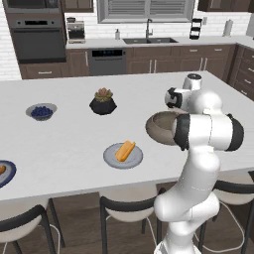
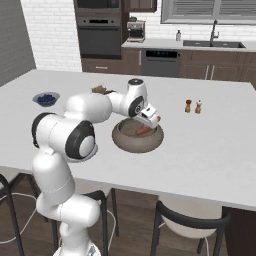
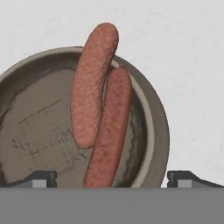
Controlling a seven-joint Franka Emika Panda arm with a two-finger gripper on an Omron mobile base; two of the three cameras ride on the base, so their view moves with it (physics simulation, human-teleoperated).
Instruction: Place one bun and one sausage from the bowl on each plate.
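Note:
The wide dull grey bowl (image 3: 157, 131) holds two reddish sausages, one (image 3: 94, 83) leaning over the far rim and one (image 3: 111, 131) lying beside it. My gripper (image 3: 113, 181) hangs open just above the bowl (image 2: 137, 136), its fingertips (image 3: 43, 178) standing wide on either side of the sausages and touching nothing. In the right base view the gripper (image 2: 151, 121) points down at a sausage (image 2: 145, 131). The light grey plate (image 1: 111, 159) carries an orange-tan bun (image 1: 125, 151). The blue-rimmed plate (image 1: 7, 174) is cut off by the left edge, with a bit of something orange on it.
A small bowl of dark berries (image 1: 41, 111) and a black pot with a succulent (image 1: 103, 101) stand further back on the white counter. Two shakers (image 2: 193, 106) stand to the right of the bowl. Stools line the near counter edge.

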